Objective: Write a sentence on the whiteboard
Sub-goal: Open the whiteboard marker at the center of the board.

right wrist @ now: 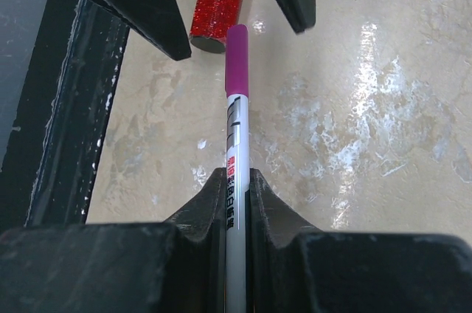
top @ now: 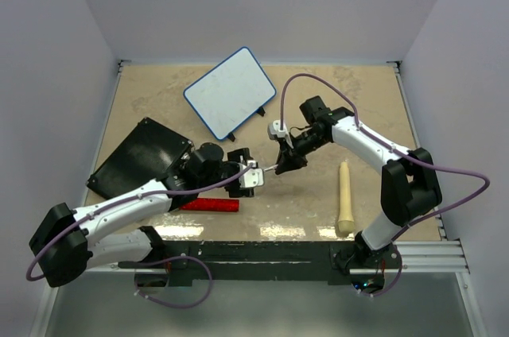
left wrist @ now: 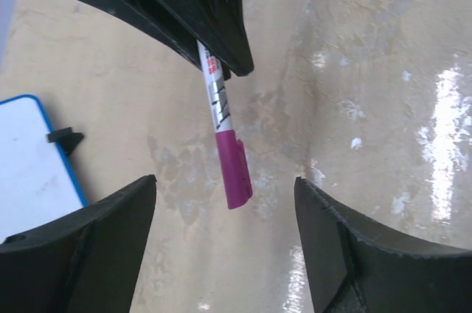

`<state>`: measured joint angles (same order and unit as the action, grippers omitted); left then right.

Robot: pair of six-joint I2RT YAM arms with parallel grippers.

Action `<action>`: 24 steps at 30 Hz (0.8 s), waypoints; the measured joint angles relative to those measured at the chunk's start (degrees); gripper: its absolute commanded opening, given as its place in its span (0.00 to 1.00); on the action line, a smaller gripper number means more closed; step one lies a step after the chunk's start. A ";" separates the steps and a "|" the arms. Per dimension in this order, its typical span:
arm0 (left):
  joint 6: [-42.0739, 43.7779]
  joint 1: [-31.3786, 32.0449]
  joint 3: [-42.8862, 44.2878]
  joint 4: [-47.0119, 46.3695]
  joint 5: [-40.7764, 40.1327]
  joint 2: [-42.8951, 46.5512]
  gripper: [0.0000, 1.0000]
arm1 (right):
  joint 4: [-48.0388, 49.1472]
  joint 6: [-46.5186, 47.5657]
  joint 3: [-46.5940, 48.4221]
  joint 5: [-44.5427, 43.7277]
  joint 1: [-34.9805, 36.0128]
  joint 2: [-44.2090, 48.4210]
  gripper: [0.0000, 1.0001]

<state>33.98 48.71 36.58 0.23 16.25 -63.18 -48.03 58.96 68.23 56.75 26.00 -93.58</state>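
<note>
In the top view, the whiteboard (top: 231,92) lies at the far side of the table, turned at an angle. I can see no writing on its face, and its near corner is close beside the left arm. The left gripper (top: 251,177) and the right gripper (top: 281,164) meet in the middle of the table, with the marker (top: 269,168) between them.

In the left wrist view, the left jaws stand apart, one on each side of the magenta cap (left wrist: 234,173), and they do not touch it. A corner of the whiteboard shows at the left edge.

In the right wrist view, the right jaws are clamped on the grey barrel of the marker. The cap is on and points toward the red glitter tube (right wrist: 217,3).

I judge that the step in hand is to take off the cap. Centre the cap between the left jaws and close on the magenta part only. Then pull straight along the marker's axis while the right grip holds firm, because a pull to the side could twist the barrel.
</note>
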 measured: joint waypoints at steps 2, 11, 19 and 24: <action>-0.35 -0.42 0.52 0.68 1.81 -1.95 0.72 | -0.87 1.33 0.00 0.11 0.00 0.02 0.00; -3.65 -4.22 3.78 1.03 12.09 -5.22 0.63 | -3.23 5.35 0.00 0.46 0.17 1.33 0.00; -6.60 -5.64 6.43 2.75 21.03 -10.45 0.52 | -4.22 7.32 0.00 1.27 0.37 2.93 0.00; -8.09 -6.01 7.30 4.07 23.54 -11.72 0.38 | -4.76 7.87 0.00 1.31 0.39 2.93 0.00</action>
<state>25.89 42.70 43.88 4.29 39.79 -74.89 -52.80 66.83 68.23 58.06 26.39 -90.65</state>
